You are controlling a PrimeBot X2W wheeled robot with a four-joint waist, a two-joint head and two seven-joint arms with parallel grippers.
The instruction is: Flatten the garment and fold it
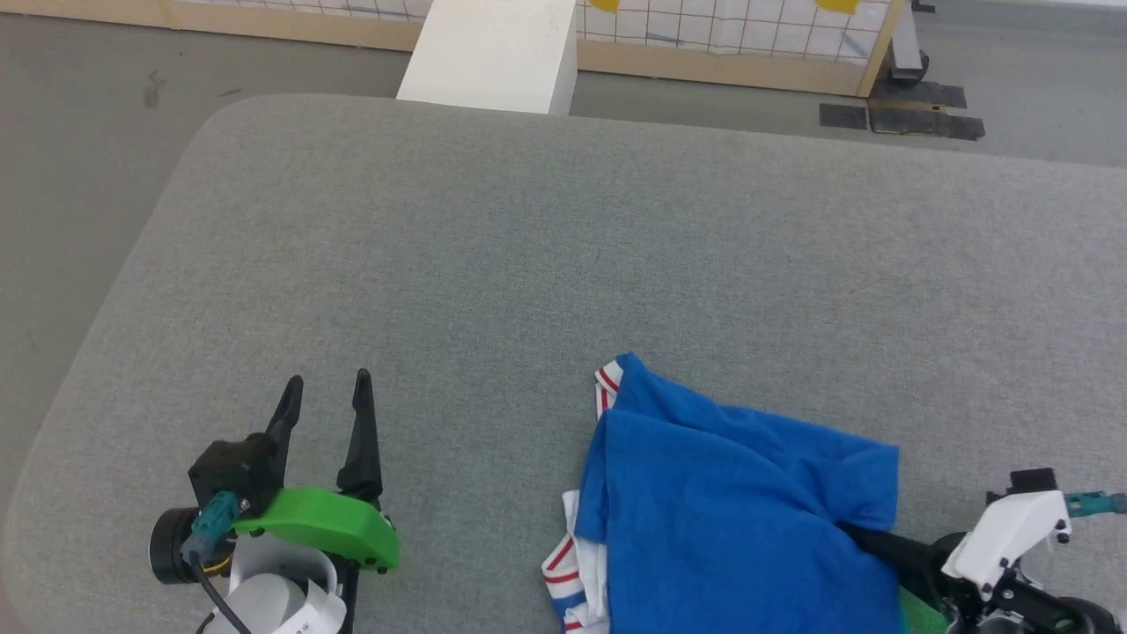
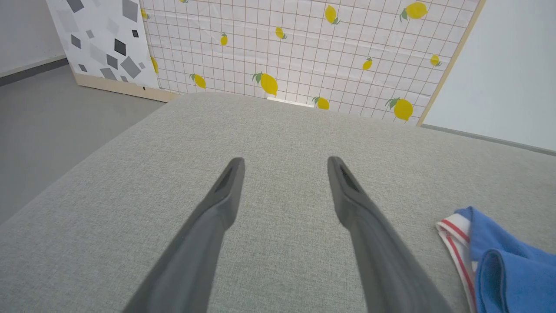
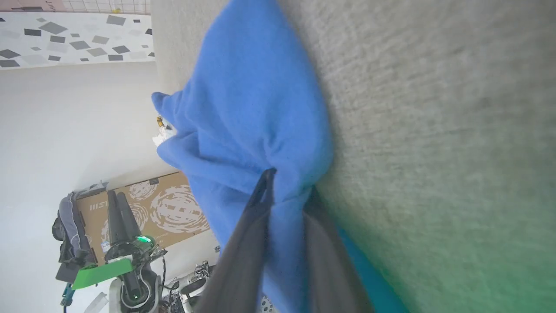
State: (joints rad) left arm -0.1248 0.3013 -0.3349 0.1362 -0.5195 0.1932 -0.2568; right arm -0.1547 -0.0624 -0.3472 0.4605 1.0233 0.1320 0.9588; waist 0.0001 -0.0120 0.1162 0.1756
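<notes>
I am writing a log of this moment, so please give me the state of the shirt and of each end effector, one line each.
shirt: lying fairly flat on the table, folded over on itself, with some wrinkles.
left end effector: open, empty, apart from the shirt.
right end effector: shut on a bunch of the shirt's blue cloth.

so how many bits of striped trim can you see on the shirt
2. The far trim peeks out at the garment's top tip; the near trim lies at its lower left edge. More may be hidden under the folds.
</notes>
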